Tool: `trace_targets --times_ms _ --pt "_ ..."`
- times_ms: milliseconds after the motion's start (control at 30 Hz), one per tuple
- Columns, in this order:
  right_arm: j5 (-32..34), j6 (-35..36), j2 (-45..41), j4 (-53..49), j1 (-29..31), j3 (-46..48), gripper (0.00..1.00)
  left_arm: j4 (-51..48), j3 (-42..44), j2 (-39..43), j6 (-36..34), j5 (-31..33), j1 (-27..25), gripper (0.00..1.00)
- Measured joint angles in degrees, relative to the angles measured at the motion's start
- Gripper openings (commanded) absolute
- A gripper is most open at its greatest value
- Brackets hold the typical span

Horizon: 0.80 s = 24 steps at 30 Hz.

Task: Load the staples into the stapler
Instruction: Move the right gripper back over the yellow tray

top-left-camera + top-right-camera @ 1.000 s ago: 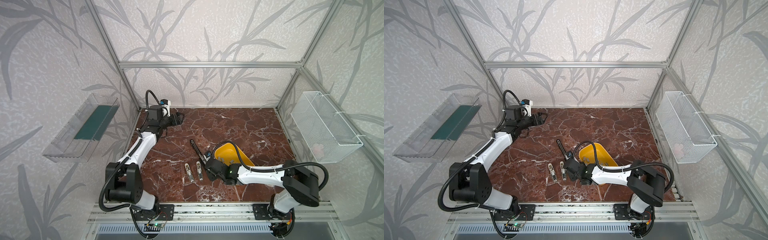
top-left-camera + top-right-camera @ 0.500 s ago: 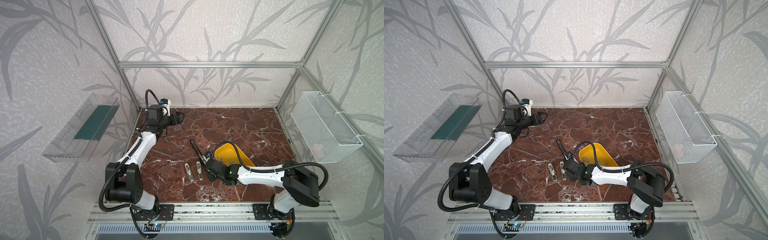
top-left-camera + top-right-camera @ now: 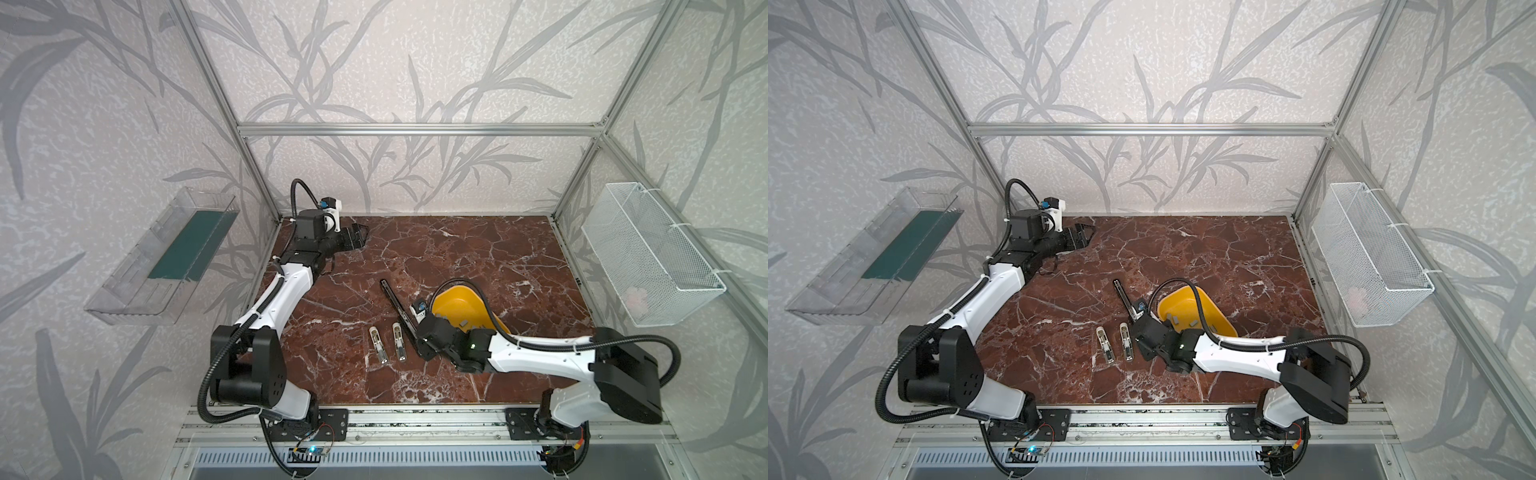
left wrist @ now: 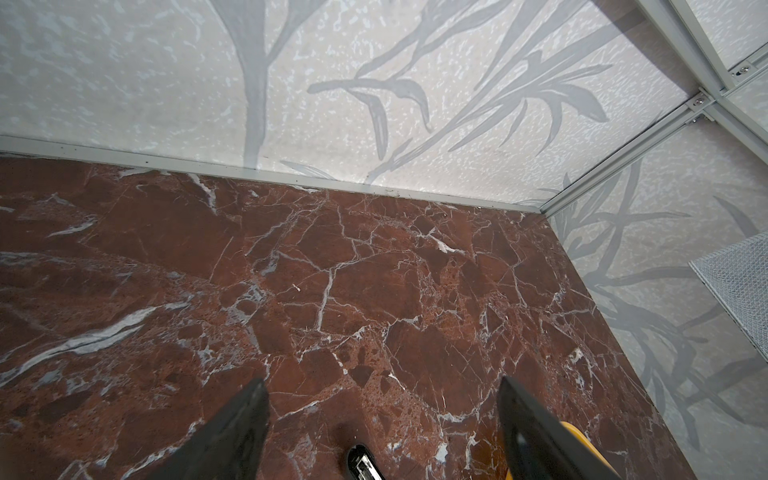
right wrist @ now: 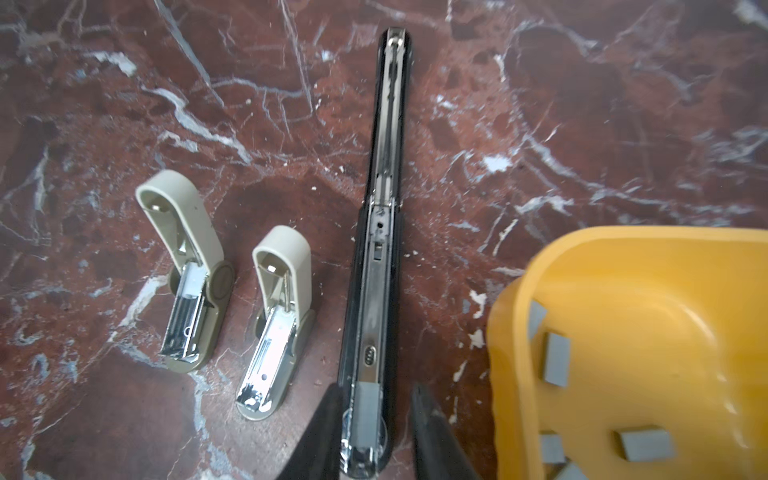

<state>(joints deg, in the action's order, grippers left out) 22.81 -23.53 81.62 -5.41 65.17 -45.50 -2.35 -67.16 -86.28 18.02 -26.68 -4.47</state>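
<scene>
The long black stapler [image 5: 384, 166] lies opened flat on the marble, and it shows in both top views [image 3: 395, 301] [image 3: 1123, 297]. A grey strip of staples [image 5: 368, 411] sits in its metal channel at the near end. My right gripper [image 5: 375, 390] is rising above that end. It is open a little: both fingers are above the stapler, clear of it. More grey staples [image 5: 557, 363] lie in the yellow bowl [image 5: 519, 291]. My left gripper [image 4: 382, 384] hangs wide open and empty at the back left [image 3: 359, 241], far from the stapler.
Two small cream staplers [image 5: 187, 266] [image 5: 278, 320] lie opened beside the black one. The yellow bowl [image 3: 453, 289] is close on its other side. A white wire basket [image 3: 648, 257] hangs on the right wall. A clear tray [image 3: 166, 257] hangs on the left wall.
My right gripper's jaws have parted slightly and risen above the stapler's near end. The left arm has not moved.
</scene>
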Motion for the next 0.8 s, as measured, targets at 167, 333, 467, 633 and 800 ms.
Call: trace_targets --times_ms 167,333,467,633,800 --pt "7.6 3.2 -11.8 0.2 0.0 4.1 0.29 -0.1 0.0 0.0 -0.2 0.1 0.0 0.86" --pt "12.5 4.6 -18.6 -0.2 -2.6 6.4 0.27 -0.8 0.0 0.0 -2.1 2.0 -0.5 0.86" --pt "10.6 3.0 -20.2 -1.7 -11.4 7.5 0.26 -3.3 -0.3 0.3 -6.2 5.6 -3.0 0.86" --pt "7.2 -0.3 -17.9 -3.7 -18.7 8.3 0.24 -5.8 -0.5 0.5 -11.3 8.9 -7.1 0.86" --pt "2.9 -4.3 -10.2 -5.8 -22.3 7.6 0.21 -7.0 -1.6 0.5 -13.2 10.2 -8.1 0.86"
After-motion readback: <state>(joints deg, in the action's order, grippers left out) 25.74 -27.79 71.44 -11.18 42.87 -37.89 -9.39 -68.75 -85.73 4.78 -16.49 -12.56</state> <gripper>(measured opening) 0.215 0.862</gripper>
